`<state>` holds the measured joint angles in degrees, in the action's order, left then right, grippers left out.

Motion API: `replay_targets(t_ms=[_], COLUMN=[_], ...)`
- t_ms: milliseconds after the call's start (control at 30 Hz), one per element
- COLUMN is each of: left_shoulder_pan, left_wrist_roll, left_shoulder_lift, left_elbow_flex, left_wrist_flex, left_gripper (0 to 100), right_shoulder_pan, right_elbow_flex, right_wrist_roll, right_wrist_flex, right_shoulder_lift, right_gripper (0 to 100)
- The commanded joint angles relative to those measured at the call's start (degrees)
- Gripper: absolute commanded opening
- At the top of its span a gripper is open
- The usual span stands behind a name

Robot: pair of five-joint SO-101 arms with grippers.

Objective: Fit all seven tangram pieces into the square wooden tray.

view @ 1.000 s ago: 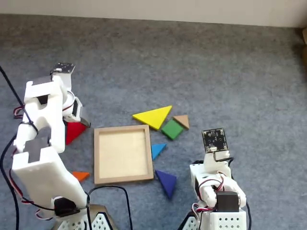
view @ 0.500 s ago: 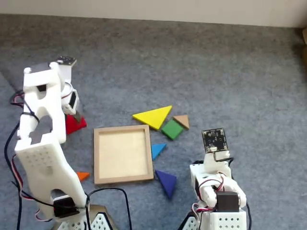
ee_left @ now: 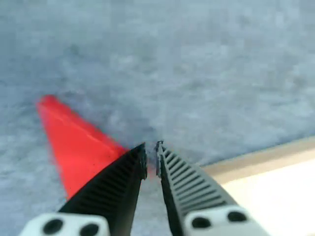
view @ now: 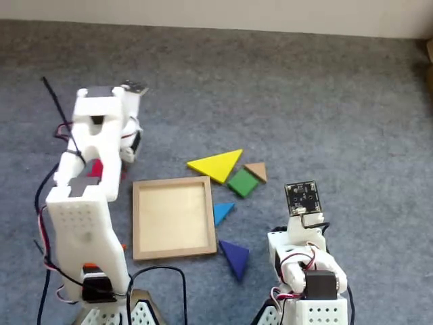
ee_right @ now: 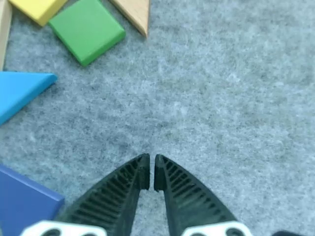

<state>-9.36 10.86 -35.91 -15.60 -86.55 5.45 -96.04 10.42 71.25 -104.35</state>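
Left wrist view shows left gripper (ee_left: 150, 157) closed by red triangle (ee_left: 74, 142); right gripper (ee_right: 147, 172) closed too.

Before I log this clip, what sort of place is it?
Likely a tabletop robot-training bench: a grey mat covers it, with a wooden tray and yellow triangle set out between the left arm and right arm.

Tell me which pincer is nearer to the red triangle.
Left. The left pincer is at the red triangle's edge; the right pincer is across the tray, near the dark blue triangle.
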Motion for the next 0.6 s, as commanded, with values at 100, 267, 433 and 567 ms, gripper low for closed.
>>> replay_targets(t_ms=[100,267,433,567], left_shoulder_pan=[-2.51,-9.36,-13.76,-16.57], left_wrist_roll=[-0.97,2.64,8.09,10.37], left_shoulder_lift=[12.18,12.70,9.45,3.65], left_elbow_flex=[-0.75,-0.75,0.04,0.13], left_wrist_flex=[-4.57,-4.48,-3.16,1.58], left_gripper=[18,27,27,27], right_shoulder_pan=[-0.40,-0.40,-0.40,-0.40], right_elbow_flex=[-8.48,-8.48,-8.48,-8.48], right_wrist_roll=[0.18,0.18,0.18,0.18], right_wrist_flex=[0.40,0.40,0.40,0.40], right_shoulder_lift=[-0.75,-0.75,-0.75,-0.75], right_gripper=[3.3,3.3,3.3,3.3])
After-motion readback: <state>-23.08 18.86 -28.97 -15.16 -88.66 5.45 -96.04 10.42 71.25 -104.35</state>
